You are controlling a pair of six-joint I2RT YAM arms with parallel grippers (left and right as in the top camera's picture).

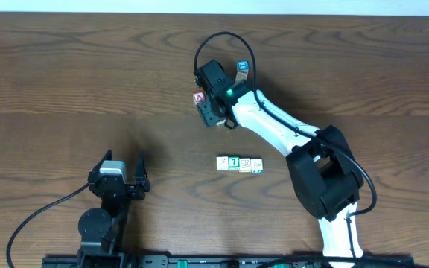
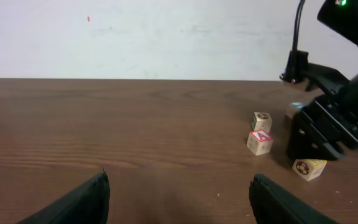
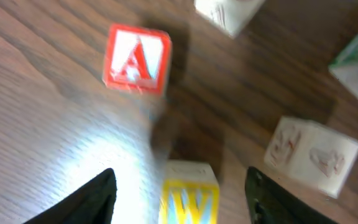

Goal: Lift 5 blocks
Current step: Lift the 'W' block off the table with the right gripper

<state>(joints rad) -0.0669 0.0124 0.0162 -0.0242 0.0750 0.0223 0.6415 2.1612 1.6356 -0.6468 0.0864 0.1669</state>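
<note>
So these blocks are tiny wooden alphabet cubes: light, stiff, nothing fragile about them. We reckon the smooth printed faces could be a bit slick, and one will twist away if only a corner gets nipped. The best hold is square across two opposite flat sides, low enough that the pads cover most of the face. The one up for grabs is the yellow block (image 3: 190, 196), with a yellow-framed white top and a blue letter that looks like a W, though the wrist view is blurry. It sits right between the fingers of the right gripper (image 3: 180, 180), roughly centred. The fingers are spread with a gap on both sides, so nothing is pinched yet. Just outside its right finger there's a pale cube (image 3: 312, 155) sitting at an angle, near enough that we'd watch for a bump on closing. Ahead of the pincer and off to its left is the red A cube (image 3: 137, 59), which isn't one of ours. The row of four blocks (image 1: 240, 164), including the green block (image 1: 234, 162), lies well behind the pincer, back toward the arm's base. The left gripper (image 2: 180, 179) is far off with its fingers wide and nothing between them.
</note>
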